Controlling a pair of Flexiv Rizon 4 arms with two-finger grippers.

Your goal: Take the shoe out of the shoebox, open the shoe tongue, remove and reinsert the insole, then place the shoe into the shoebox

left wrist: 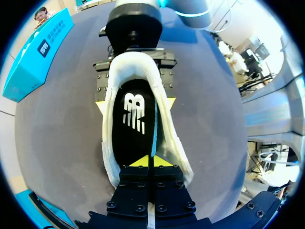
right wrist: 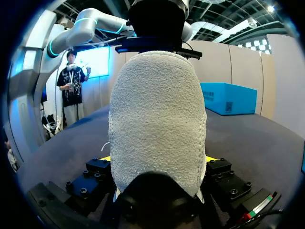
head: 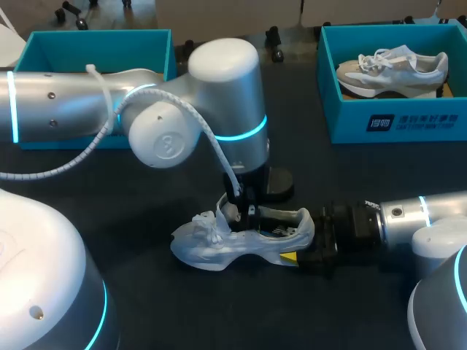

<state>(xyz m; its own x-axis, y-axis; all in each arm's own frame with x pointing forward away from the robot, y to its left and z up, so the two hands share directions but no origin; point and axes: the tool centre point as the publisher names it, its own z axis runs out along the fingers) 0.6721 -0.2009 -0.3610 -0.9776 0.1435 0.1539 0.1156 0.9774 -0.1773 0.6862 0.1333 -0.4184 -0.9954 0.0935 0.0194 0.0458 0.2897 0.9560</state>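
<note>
A white shoe (head: 208, 246) lies on its sole on the dark table, toe toward the left. My right gripper (head: 305, 246) is shut on its heel from both sides; in the right wrist view the fuzzy heel (right wrist: 157, 114) fills the space between the fingers. My left gripper (head: 239, 211) comes straight down at the front of the shoe's opening and is shut on the edge of the insole. Below the left gripper (left wrist: 150, 161), the black insole (left wrist: 133, 129) with a white logo lies inside the shoe.
A teal shoebox (head: 398, 122) at the back right holds a second pale shoe (head: 390, 69). Another teal box (head: 95, 44) stands at the back left, partly behind my left arm. Bare table lies in front of the shoe.
</note>
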